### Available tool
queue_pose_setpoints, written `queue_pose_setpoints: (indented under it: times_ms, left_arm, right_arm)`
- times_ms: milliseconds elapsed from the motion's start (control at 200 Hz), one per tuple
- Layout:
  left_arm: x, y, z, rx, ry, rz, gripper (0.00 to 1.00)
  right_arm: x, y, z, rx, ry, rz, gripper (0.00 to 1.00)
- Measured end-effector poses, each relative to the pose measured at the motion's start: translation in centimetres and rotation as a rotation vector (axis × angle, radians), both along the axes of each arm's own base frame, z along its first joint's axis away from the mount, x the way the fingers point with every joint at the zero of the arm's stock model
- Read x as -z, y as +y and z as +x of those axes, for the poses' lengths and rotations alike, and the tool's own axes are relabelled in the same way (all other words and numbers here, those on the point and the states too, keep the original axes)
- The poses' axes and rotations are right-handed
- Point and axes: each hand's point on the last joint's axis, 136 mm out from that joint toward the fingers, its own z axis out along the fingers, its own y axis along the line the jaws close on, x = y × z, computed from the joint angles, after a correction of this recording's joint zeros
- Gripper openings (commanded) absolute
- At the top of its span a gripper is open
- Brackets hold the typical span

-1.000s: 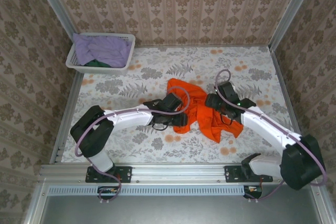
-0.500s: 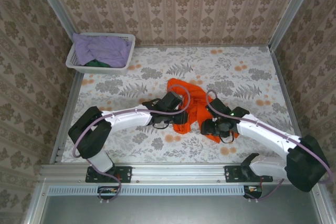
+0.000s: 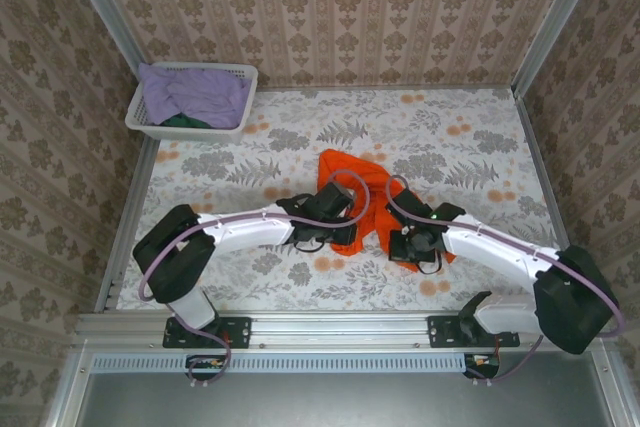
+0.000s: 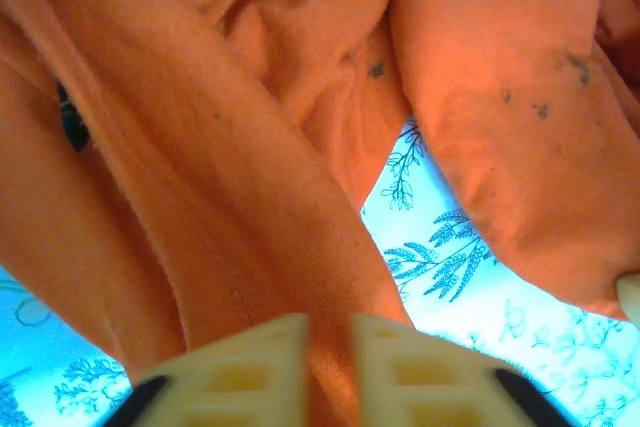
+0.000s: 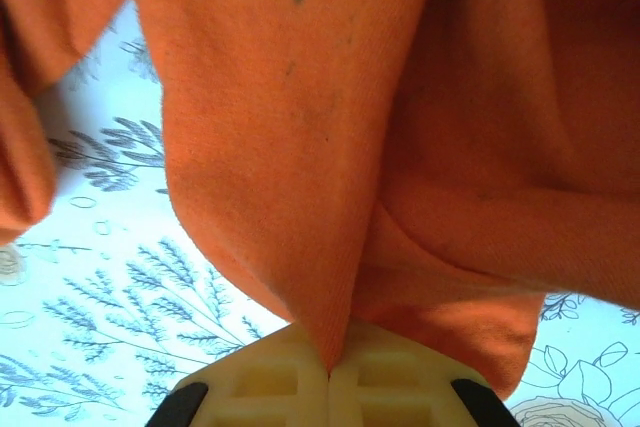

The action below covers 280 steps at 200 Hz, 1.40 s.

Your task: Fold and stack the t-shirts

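A crumpled bright orange t-shirt (image 3: 368,199) lies near the middle of the flowered table. My left gripper (image 3: 338,232) is at its near left edge, shut on a fold of the orange cloth (image 4: 300,247) that runs down between the cream fingers (image 4: 240,372). My right gripper (image 3: 408,245) is at the shirt's near right edge, shut on a pinched ridge of the same shirt (image 5: 340,247), its fingers (image 5: 270,382) pressed together. A lavender t-shirt (image 3: 195,92) and a bit of a dark green one (image 3: 183,121) lie in the basket.
The white lattice basket (image 3: 240,97) stands at the far left corner of the table (image 3: 470,137). Papered walls close in the table on three sides. A metal rail runs along the near edge by the arm bases.
My right gripper has moved toward the shirt's near edge, and both grippers have shut on its cloth. The shirt's near part is about as wide as before.
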Motion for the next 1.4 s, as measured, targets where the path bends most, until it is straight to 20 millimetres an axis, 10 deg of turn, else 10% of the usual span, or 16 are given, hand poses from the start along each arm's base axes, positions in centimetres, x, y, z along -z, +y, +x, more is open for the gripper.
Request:
queue_pose_setpoints:
  times_ms: [210, 345, 570, 1260, 1400]
  left_arm:
    - [-0.9, 0.6, 0.8, -0.016, -0.054, 0.013, 0.00]
    - [-3.5, 1.6, 1.5, -0.031, -0.111, -0.004, 0.46]
    - [-4.0, 2.6, 1.3, -0.050, -0.092, -0.004, 0.62]
    - [0.7, 1.2, -0.6, -0.246, 0.189, -0.134, 0.41]
    - [0.9, 1.1, -0.6, -0.252, 0.199, -0.136, 0.03]
  right_arm:
    - [-4.2, -0.4, 1.2, 0.015, -0.168, 0.051, 0.00]
    - [-7.2, -0.6, 2.4, 0.028, -0.270, 0.067, 0.00]
    - [-7.8, -1.1, 2.7, 0.039, -0.300, 0.047, 0.00]
    - [-7.6, -1.7, 2.5, 0.022, -0.300, 0.007, 0.00]
    - [-7.6, -1.9, 2.4, 0.022, -0.298, -0.003, 0.00]
